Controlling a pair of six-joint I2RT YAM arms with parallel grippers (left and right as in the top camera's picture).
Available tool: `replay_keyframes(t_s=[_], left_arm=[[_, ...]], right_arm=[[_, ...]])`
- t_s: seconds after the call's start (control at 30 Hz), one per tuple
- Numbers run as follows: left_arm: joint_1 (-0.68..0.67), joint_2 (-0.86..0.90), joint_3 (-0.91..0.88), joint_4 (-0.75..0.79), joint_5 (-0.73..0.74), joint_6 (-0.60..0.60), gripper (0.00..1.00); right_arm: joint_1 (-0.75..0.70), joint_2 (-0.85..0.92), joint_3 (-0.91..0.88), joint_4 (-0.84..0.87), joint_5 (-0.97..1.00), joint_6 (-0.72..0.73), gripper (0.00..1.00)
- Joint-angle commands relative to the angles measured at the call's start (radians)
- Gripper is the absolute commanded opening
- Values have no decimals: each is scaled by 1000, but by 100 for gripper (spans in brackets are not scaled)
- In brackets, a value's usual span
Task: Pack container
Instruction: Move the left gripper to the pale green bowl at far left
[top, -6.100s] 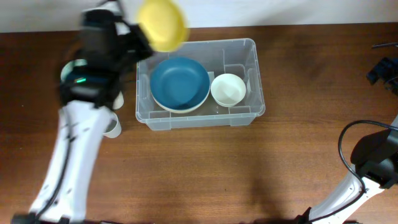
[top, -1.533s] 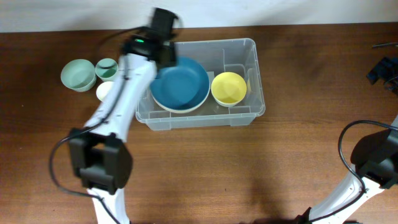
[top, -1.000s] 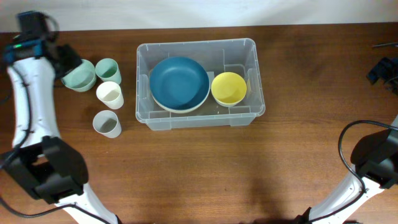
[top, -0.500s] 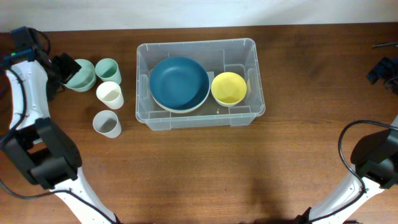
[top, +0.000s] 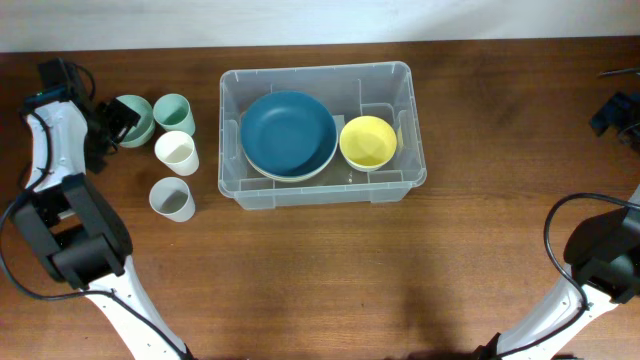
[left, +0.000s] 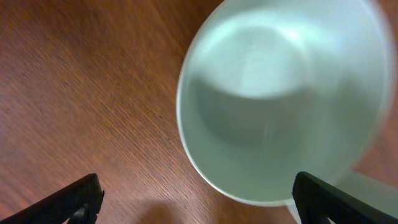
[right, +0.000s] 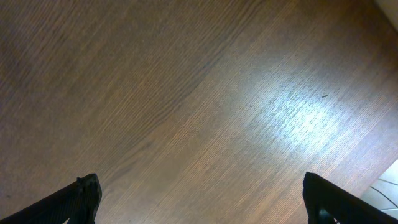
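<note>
- The big clear plastic box (top: 320, 70) sits on the brown wooden table (top: 320, 270), well away from both sets of jaws. It is past the cups from your left jaws.
- Inside the box you have a wide dark blue bowl (top: 290, 133) and, beside it, a small yellow bowl (top: 368, 141). That part looks done.
- Four things are not packed yet: a pale green bowl (top: 133, 120), a pale green cup (top: 173, 112), a white cup (top: 176, 152) and a grey cup (top: 172, 198). So I think you are about half done.
- Your left gripper (left: 196, 193) is spread wide and holds nothing. The pale green bowl is just ahead of its jaws, not between them yet, and the three cups are just past it.
- I think that bowl is the next thing to grab.
- Your right gripper (right: 199, 199) is also spread wide and holds nothing. Only bare table is ahead of its jaws.
</note>
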Motion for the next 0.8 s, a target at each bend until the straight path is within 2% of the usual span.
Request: replay_keyframes(t_s=[0.0,0.4,0.5,0.57,0.7,0.77], left_arm=[[10,37,-4,2,-12,-19,99],[29,51,-4,2,-57,-18,99],[29,51,-4,2,-57,-18,95],[29,55,-4,3,-57,-18,85],[29,74,-4,2,-56,-18,48],[29,89,-4,0,-56,-18,38]], right_arm=[[3,-4,-1,1,16,11,99],[3,-4,-1,1,16,11,99],[3,-4,-1,1,16,11,99],[3,-4,-1,1,16,11,99],[3,-4,-1,1,16,11,99],[3,-4,-1,1,16,11,99]])
